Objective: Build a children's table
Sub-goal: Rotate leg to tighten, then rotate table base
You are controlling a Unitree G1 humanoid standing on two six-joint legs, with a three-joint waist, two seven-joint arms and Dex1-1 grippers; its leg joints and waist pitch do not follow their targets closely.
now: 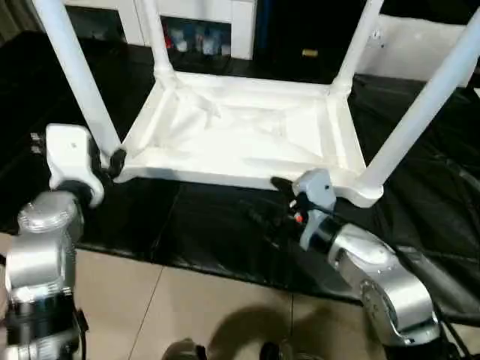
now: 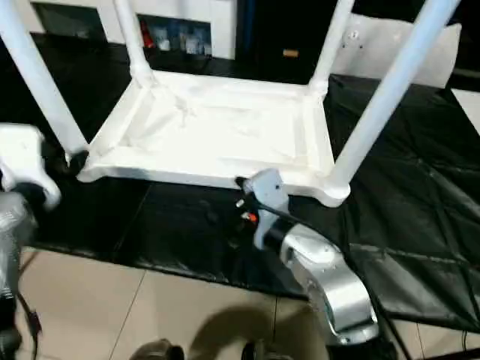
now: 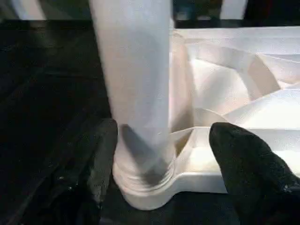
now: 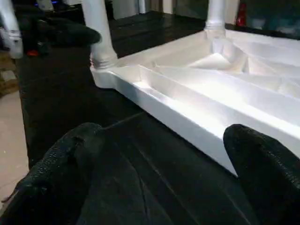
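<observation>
**Seating the near-left leg**

From the head views, we see the tabletop (image 1: 240,131) lying underside-up on the black sheet (image 1: 217,225), a leg standing in each of its four corner sockets.

In the left wrist view, our left gripper (image 3: 161,164) is spread either side of the near-left leg (image 3: 133,79) at its socket (image 3: 145,187). We should close on the leg and turn it in its socket.

In the right wrist view, our right gripper (image 4: 164,187) is spread, empty, just short of the tabletop's near rim.
</observation>
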